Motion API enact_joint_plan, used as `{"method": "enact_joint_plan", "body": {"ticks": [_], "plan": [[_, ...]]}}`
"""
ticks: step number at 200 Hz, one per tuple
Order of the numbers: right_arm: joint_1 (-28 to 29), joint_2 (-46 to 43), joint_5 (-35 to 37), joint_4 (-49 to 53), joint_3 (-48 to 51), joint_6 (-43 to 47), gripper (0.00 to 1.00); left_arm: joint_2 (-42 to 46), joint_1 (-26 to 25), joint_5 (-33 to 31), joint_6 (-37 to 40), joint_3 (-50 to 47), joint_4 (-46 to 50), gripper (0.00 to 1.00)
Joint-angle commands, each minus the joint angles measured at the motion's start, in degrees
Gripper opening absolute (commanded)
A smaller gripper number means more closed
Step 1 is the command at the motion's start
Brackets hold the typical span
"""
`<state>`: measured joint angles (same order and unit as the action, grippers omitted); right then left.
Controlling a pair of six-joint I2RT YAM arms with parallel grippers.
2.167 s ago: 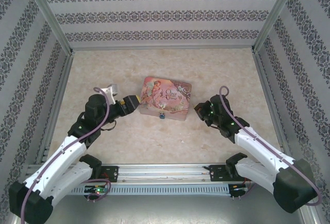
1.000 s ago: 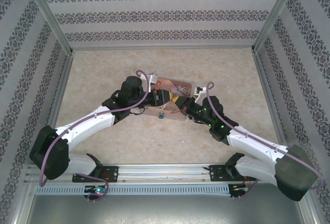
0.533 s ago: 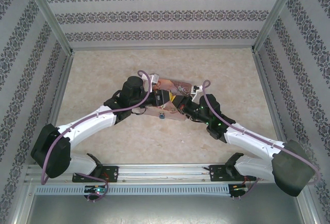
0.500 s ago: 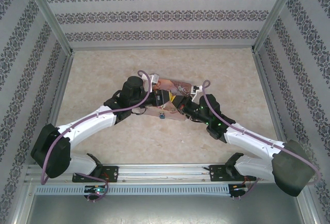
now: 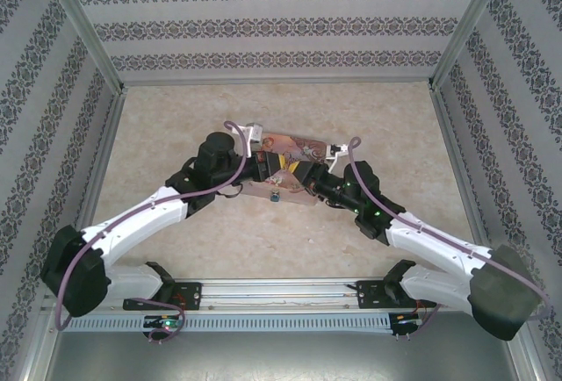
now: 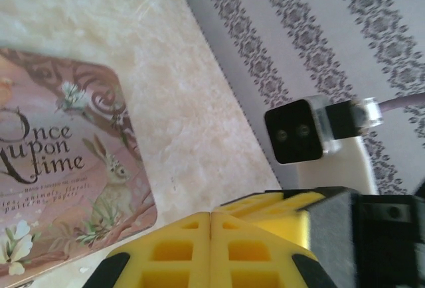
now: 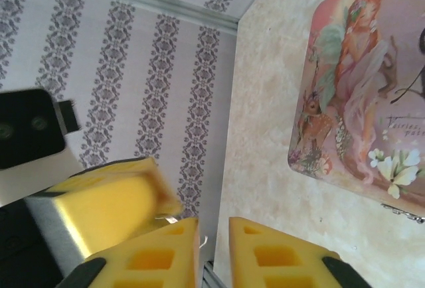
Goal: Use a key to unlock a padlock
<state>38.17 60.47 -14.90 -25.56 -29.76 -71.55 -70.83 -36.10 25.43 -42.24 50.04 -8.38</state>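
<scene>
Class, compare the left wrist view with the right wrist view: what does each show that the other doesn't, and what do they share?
Left wrist adds: the title lettering and a rabbit on the pink tin, plus the left claw pressed shut. Right wrist adds: the lid's fairy figure, plus the right claw slightly parted. Shared: the tin, the marbled table, the patterned wall, and the other wrist's camera.

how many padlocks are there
1. The padlock sits at the near edge of the pink tin. Much of the tin is covered, so another could be hidden.
</scene>
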Motion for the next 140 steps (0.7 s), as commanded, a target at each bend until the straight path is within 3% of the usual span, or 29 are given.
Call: {"method": "enact_joint_plan", "body": {"ticks": [1,28,59,98,140], "plan": [[-2.4,-3.1,-1.6,1.5,1.9,4.3,0.22,4.1,1.4,1.5,2.3,-0.2,-0.7,0.00],[-5.0,-7.2,-4.1,-0.5,4.1,8.9,0.26,7.6,3.4,7.8,2.8,-0.8,-0.9,0.00],[-6.3,-10.6,-11.6,-3.3,2.9,13.9,0.33,10.8,4.6,13.5,4.0,-1.0,-0.2,0.00],[-5.2,-10.8,-20.3,-6.0,-0.4,17.8,0.44,11.6,5.0,19.3,4.2,-0.1,-1.0,0.00],[-1.5,-8.0,-22.5,-8.4,-3.3,19.9,0.51,11.0,5.0,20.8,3.5,0.2,-2.4,0.00]]}}
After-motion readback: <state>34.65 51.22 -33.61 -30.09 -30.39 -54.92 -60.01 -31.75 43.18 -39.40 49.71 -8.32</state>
